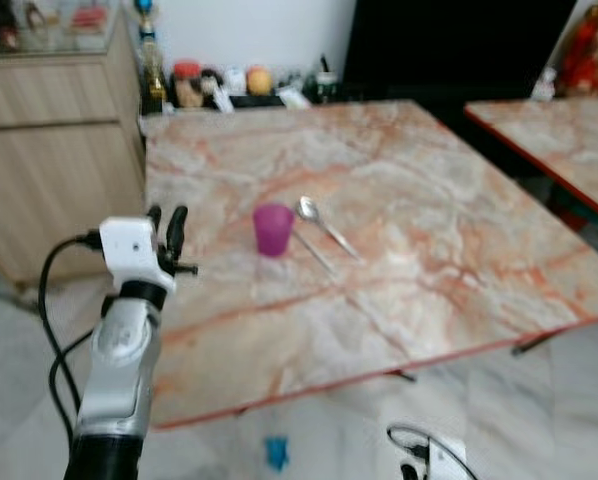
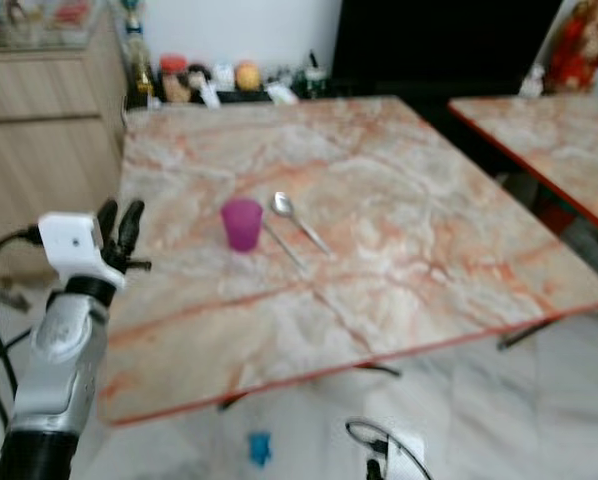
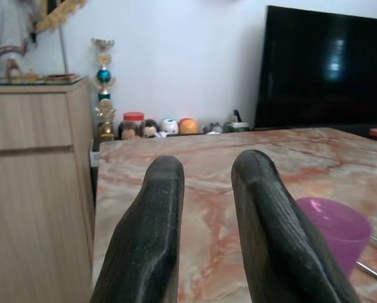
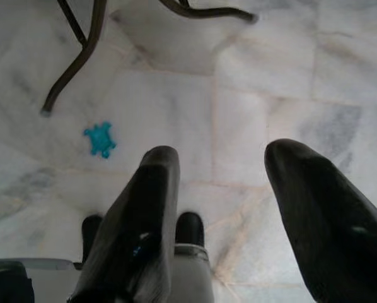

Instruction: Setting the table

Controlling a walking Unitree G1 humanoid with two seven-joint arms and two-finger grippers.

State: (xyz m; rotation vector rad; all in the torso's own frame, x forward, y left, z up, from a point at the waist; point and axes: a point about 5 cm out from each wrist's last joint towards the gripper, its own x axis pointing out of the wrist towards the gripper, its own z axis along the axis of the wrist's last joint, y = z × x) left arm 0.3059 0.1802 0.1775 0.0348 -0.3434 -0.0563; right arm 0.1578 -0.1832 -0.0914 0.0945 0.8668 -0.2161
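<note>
Left gripper (image 1: 168, 232), fingers slightly parted and empty, sits left-centre of frame; purple cup (image 1: 273, 229) lies just right, probably its target. Right gripper (image 4: 229, 208) hangs spread wide.

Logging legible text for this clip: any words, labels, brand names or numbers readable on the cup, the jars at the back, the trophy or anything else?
No readable text in any view.
Purple cup: plain, no print visible.
Spoon: no marking visible.
Red-lidded jar and the small items beside it: any labels are too small and blurred to read.
Trophy: no legible plaque or inscription.
Black screen: dark, no logo discernible.
</note>
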